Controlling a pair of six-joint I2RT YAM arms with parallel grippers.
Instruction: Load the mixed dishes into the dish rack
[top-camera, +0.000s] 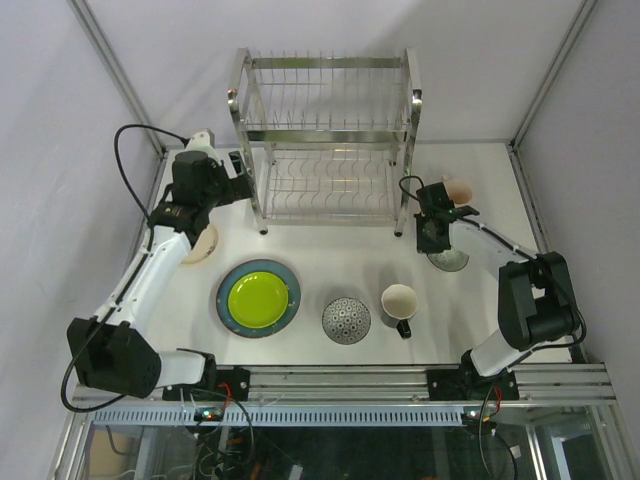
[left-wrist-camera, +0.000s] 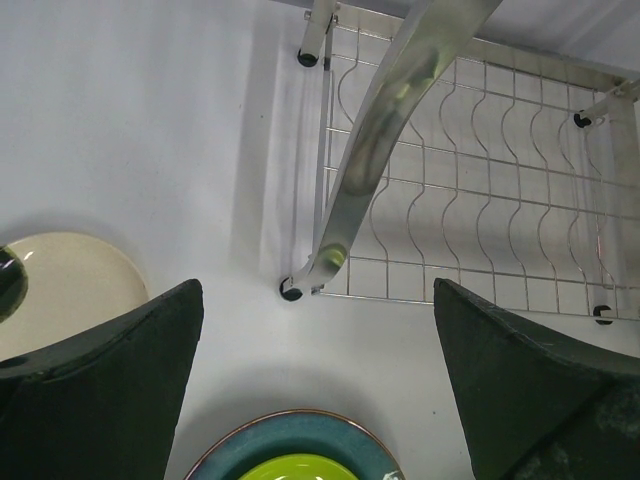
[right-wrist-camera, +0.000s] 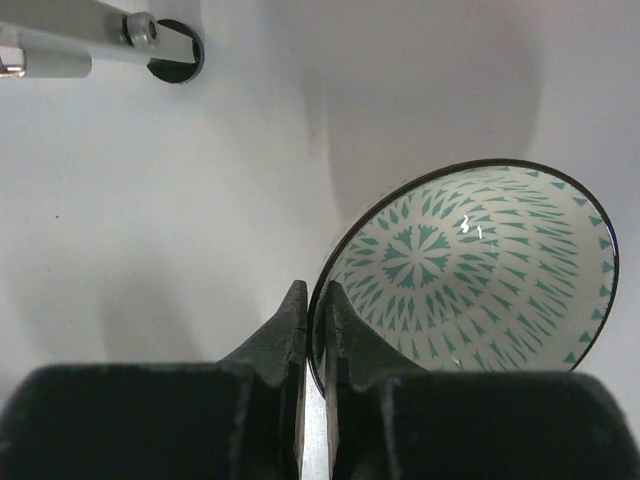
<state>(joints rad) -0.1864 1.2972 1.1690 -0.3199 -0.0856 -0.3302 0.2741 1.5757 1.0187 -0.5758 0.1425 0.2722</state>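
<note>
Saucer (right-wrist-camera: 470, 270) first: your right tool (right-wrist-camera: 315, 330) is pinched together on its dark rim, one finger (right-wrist-camera: 285, 340) outside and the other over the pale inside with its teal triangle pattern. From above, you see that saucer at the right of the counter (top-camera: 330, 250), near the dish rack's near-right post. You cannot tell from these views whether it rests flat or is tipped up off the surface. The pink mug (top-camera: 458, 188) sits just beyond it on the far side, close to the same post.

The dish rack (top-camera: 325, 140) stands at the far middle of the counter, two shiny wire tiers between four upright posts.

The other dishes lie along the near side. The lime-green plate (top-camera: 257, 298) rests on the large blue-grey plate (top-camera: 224, 300) left of centre. The black-and-white patterned bowl (top-camera: 346, 320) is just to the right of that stack. The cream mug (top-camera: 399, 298) stands right of the bowl, upright, its dark handle pointing towards the near edge. The cream plate (top-camera: 203, 245) lies at the left, partly hidden under your left arm.

Your left tool (top-camera: 240, 178) has its fingers wide apart and holds nothing. It hangs just beside the rack's near-left post, and its wrist view looks down past that post's foot to the lower shelf's wires.
</note>
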